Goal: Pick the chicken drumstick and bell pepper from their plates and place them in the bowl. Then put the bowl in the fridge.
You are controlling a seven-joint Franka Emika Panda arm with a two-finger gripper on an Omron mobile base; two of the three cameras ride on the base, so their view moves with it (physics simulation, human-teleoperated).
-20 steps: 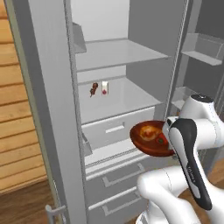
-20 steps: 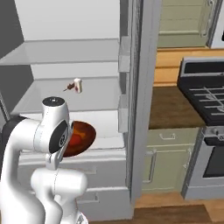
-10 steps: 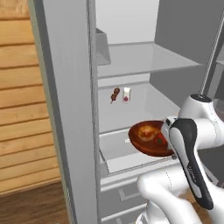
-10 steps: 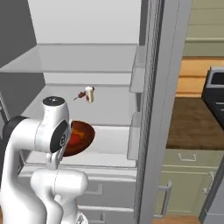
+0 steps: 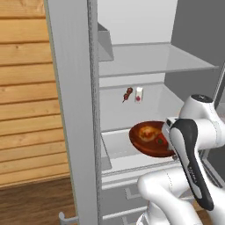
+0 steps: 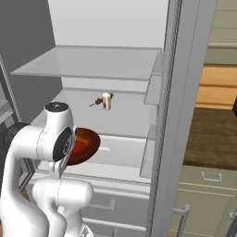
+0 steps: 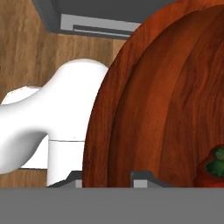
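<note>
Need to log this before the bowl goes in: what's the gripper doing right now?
Gripper: closed on the bowl rim, one finger each side, holding it up in front of the open fridge.

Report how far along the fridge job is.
Done: the chicken drumstick and bell pepper lie in the bowl. In hand: the gripper pinches the bowl's rim, holding it in front of the open fridge, above the pale lower shelf. Left: set the bowl on a shelf and let go.
</note>
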